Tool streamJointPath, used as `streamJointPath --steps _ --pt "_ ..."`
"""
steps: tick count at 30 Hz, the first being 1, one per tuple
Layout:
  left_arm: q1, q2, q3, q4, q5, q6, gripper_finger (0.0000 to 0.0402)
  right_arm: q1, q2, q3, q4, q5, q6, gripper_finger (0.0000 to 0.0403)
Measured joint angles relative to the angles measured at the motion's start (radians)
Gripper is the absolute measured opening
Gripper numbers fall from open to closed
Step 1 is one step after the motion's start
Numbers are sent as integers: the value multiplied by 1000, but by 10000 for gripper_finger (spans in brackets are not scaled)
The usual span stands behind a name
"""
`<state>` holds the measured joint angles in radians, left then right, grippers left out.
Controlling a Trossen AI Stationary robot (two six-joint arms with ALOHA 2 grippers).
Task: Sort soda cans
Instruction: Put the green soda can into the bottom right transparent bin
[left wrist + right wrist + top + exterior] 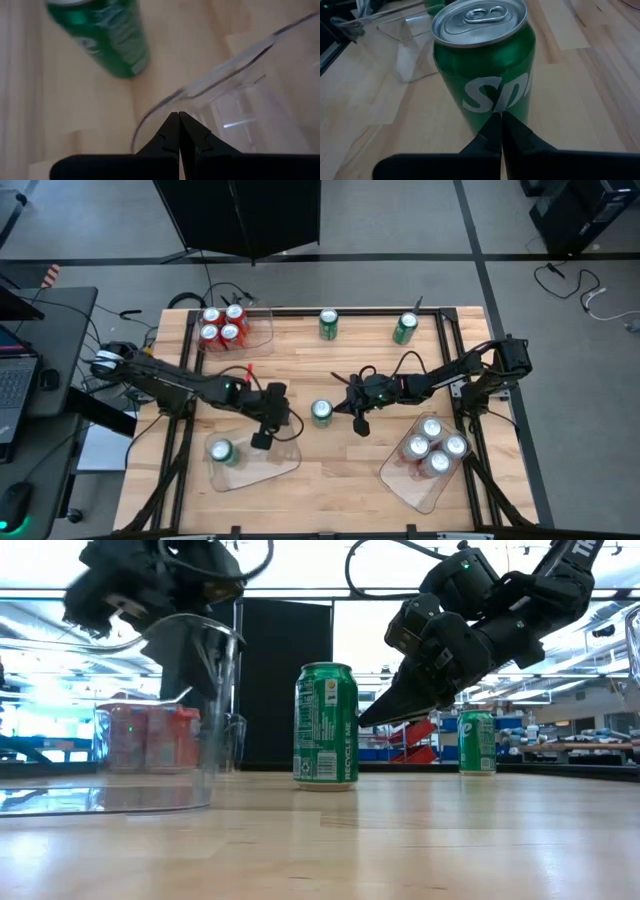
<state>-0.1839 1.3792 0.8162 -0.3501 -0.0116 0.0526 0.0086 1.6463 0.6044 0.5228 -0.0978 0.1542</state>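
Right gripper (498, 131), fingers clenched empty, sits just short of the mid-table green can (485, 65). Left gripper (178, 131), likewise closed empty, hovers over the tray (240, 70). Can: light, rigid, probably slick, dentable; grasp mid-wall.

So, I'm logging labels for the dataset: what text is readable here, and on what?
"SP": large white letters, cut off, on the middle green can in the right wrist view.
Vertical white lettering on that can in the low view: too small to read.
Everything else: blurred or unreadable.
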Motion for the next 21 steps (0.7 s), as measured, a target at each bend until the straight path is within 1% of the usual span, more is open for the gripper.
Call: streamJointPath --steps 3,5,7,9,12,14,15,17,19,21 --pt "26 6 0 24 4 51 0 0 0 0 10 0 -1 0" --pt "39 5 6 55 35 73 0 0 0 0 21 0 -7 0" --pt "46 -7 48 31 78 69 0 0 0 0 27 0 -8 0" --pt "46 -26 115 9 95 44 0 0 0 0 27 0 -8 0" --pt "46 -38 206 -38 71 -16 1 0 0 0 28 1 -18 0" --pt "47 -28 266 -57 6 -74 7 0 0 0 29 3 -27 0" --pt "48 -20 296 -73 -22 -90 12 0 0 0 31 3 -31 0" --pt "49 5 343 -131 -43 -99 27 0 0 1 31 3 -35 0" --pt "48 42 374 -173 -43 -114 49 0 0 1 31 3 -43 0" --pt "46 77 387 -174 -36 -149 77 0 0 1 31 3 -46 0"
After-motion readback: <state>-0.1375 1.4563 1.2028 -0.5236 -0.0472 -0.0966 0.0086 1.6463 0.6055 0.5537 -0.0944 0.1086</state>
